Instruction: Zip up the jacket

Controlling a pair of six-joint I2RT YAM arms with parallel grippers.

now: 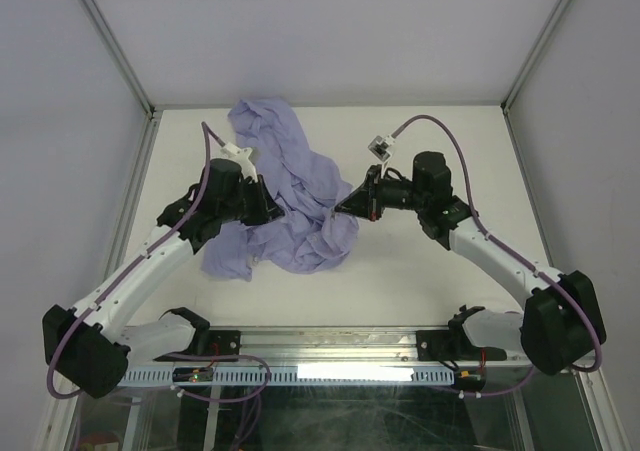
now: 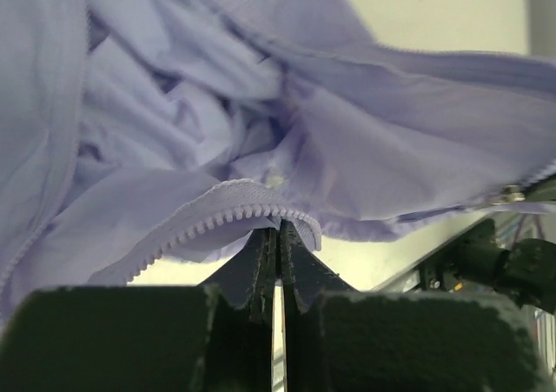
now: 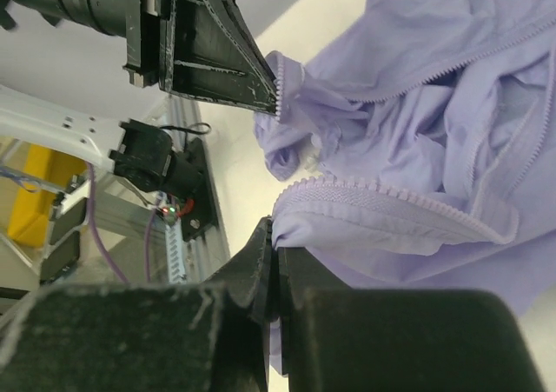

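Jacket [image 1: 300,186]: lavender, crumpled, centre of desk [image 1: 420,271]. Left end effector [image 2: 278,235]: clenched on jacket's toothed zipper edge [image 2: 230,214], left side. Right end effector [image 3: 274,240]: clenched likewise, right side.

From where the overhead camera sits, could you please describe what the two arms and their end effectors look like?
The left arm and right arm have white links and black joint housings, each trailed by a purple cable. A small white module sits on each wrist. The left end effector and right end effector have black, tapered fingers with ridged inner faces.
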